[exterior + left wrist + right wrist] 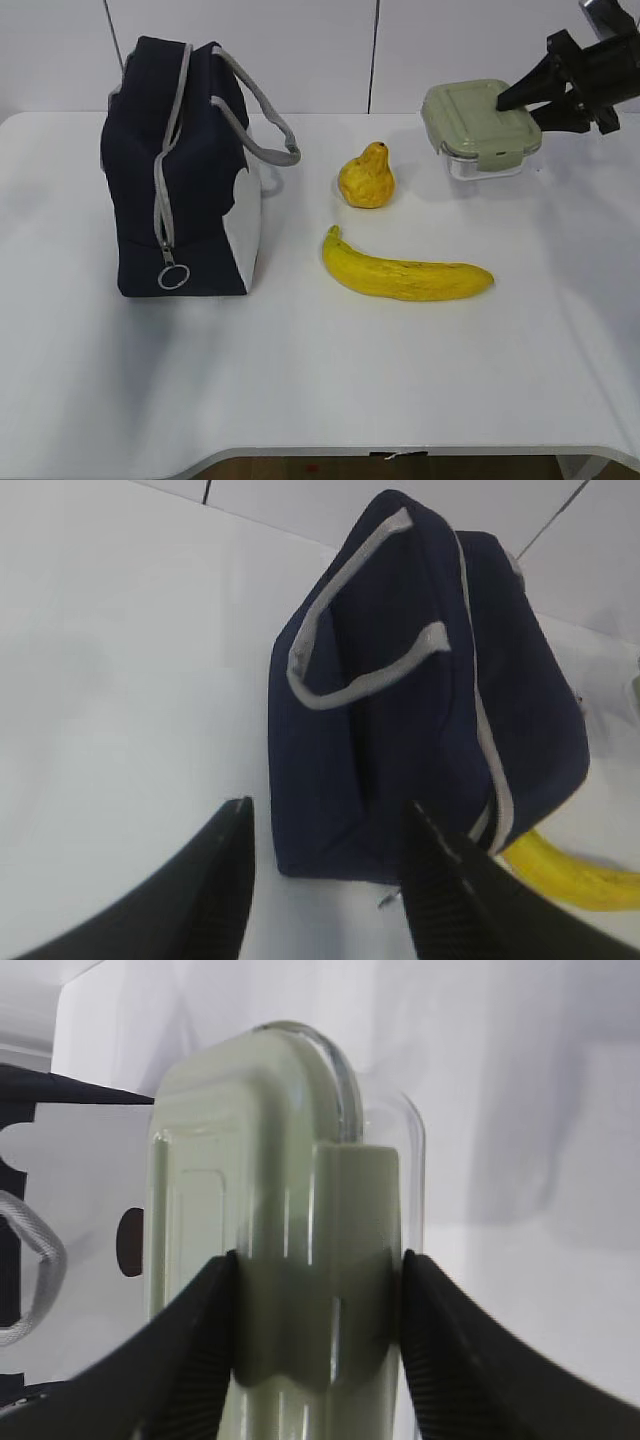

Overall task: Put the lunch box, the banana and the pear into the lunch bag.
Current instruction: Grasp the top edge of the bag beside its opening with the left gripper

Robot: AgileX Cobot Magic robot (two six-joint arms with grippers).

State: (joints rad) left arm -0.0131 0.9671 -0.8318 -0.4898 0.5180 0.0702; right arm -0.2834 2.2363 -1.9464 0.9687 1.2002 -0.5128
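Zipped lunch bag (185, 170) left; pear (367, 178), banana (405, 272), lunch box (478, 125) right.

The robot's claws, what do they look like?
Both grippers are black. The left one has two smooth, curved, pointy fingers. The right one has the same shape, with ribbed fingers. From outside, it looks chunky and angular.

Showing matte black plastic on the right pincer (522, 103), with angular, wedge-shaped fingers tapering to points. Wearing fine ribbed texture along the inner finger pads (455, 1360). Appearing as two dark, curved, tapering black fingers on the left pincer (325, 875), edges glinting pale.
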